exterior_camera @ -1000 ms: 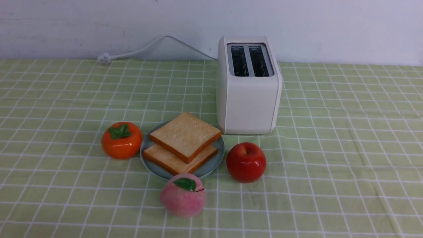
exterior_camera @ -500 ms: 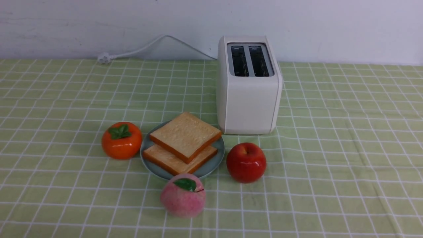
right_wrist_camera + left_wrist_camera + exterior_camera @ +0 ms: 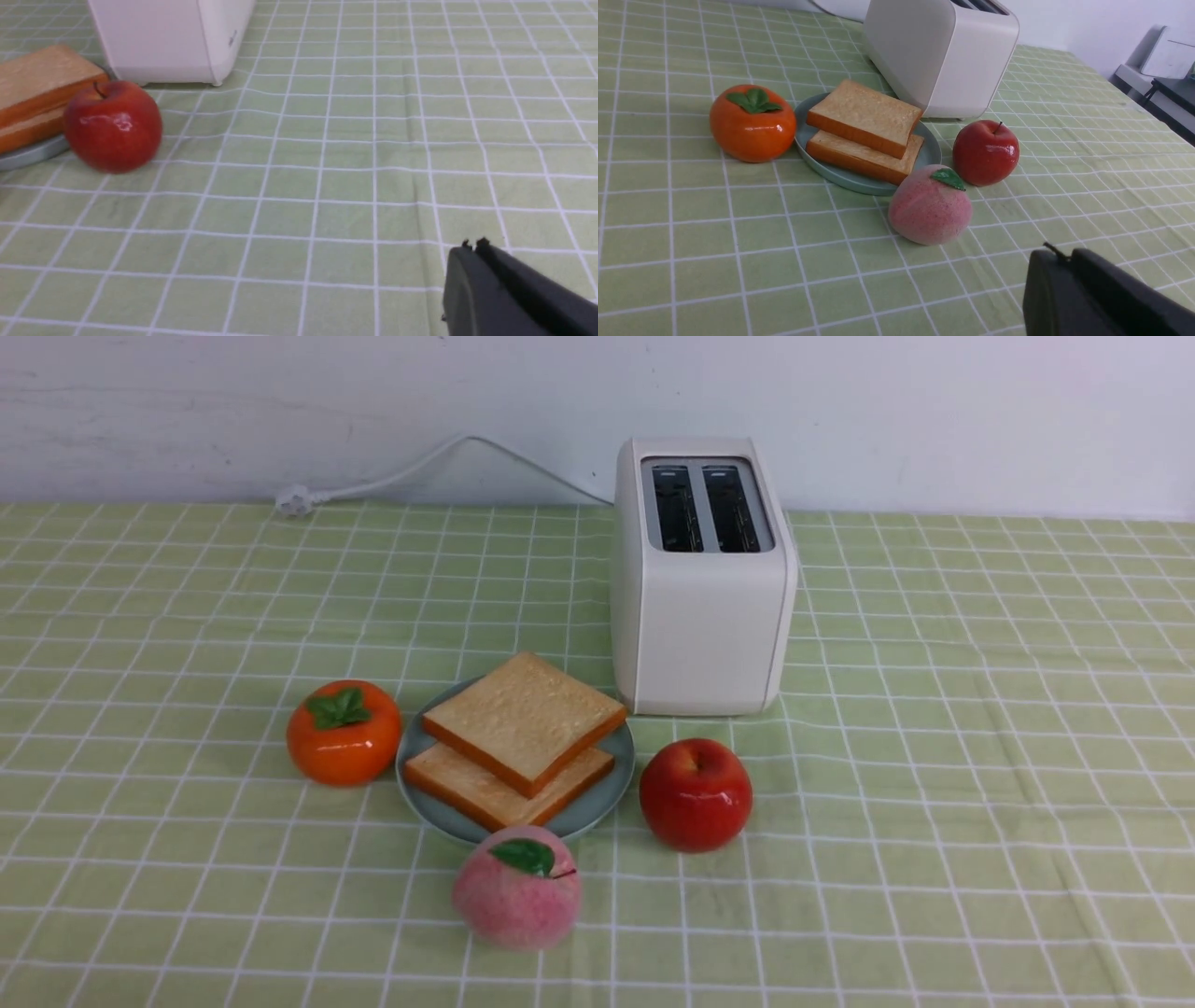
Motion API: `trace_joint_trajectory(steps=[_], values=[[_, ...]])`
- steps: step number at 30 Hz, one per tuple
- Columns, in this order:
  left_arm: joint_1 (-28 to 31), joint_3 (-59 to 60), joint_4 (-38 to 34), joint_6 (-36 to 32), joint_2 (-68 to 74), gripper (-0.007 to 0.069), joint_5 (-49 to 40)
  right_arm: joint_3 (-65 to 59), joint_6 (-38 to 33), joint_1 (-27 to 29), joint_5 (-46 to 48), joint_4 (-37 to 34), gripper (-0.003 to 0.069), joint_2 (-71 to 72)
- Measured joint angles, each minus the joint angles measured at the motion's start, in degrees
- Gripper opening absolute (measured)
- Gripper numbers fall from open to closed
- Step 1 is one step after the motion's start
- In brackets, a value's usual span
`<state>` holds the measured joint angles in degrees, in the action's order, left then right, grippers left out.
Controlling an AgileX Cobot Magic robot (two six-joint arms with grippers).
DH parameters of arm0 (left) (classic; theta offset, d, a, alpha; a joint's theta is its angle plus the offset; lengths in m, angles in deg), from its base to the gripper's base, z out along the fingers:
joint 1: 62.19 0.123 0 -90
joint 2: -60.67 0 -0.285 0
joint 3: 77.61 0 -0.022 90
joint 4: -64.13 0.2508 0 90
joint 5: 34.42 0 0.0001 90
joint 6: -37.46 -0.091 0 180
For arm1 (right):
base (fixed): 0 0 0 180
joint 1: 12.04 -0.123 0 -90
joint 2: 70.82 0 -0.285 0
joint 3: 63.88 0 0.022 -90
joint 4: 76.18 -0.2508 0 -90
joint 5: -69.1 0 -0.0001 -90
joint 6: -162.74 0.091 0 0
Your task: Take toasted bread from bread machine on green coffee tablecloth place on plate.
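Grippers first, nearest to me: my left gripper shows as a dark wedge with its jaws pressed together, gripping nothing, high over the green coffee tablecloth. My right gripper is likewise clenched and empty, well apart from everything. Neither arm appears in the front view.

Next out, a fuzzy pink peach sits just in front of the plate, close enough that I cannot tell whether it touches the rim. An orange persimmon stands just beside the plate on its left, and a red apple stands just beside it on the right.

On the pale blue plate lie both slices of toasted bread, stacked flat, the upper slice turned a little so that its corners overhang the lower one. I judge the task essentially done, with nothing left to lift.

If I had to take a slice again, I expect it to be light, fairly stiff and dry, with a rough face that should not slip. I would pinch it across its thickness at an overhanging crust edge, gently, since it may dent or crumble.

Farthest back stands the white bread machine, both dark slots empty, its cord trailing left along the wall.
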<state>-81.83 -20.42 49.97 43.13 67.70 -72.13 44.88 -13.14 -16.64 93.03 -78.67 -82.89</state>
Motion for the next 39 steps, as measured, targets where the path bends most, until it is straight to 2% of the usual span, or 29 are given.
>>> trace_joint_trajectory(steps=[4,35,39], values=[[0.0,0.0,0.0,0.0,0.0,0.0040,0.0,-6.9,-1.3,1.1,-2.1,-0.8,-0.0019,4.6],[0.0,0.0,-0.1,0.0,0.1,0.0071,-0.2,-6.9,-1.9,1.0,-1.7,-0.8,-0.0016,4.9],[0.0,0.1,3.3,0.7,0.1,0.0071,0.5,-6.9,-1.9,1.0,-1.7,-0.8,-0.0014,4.9]])
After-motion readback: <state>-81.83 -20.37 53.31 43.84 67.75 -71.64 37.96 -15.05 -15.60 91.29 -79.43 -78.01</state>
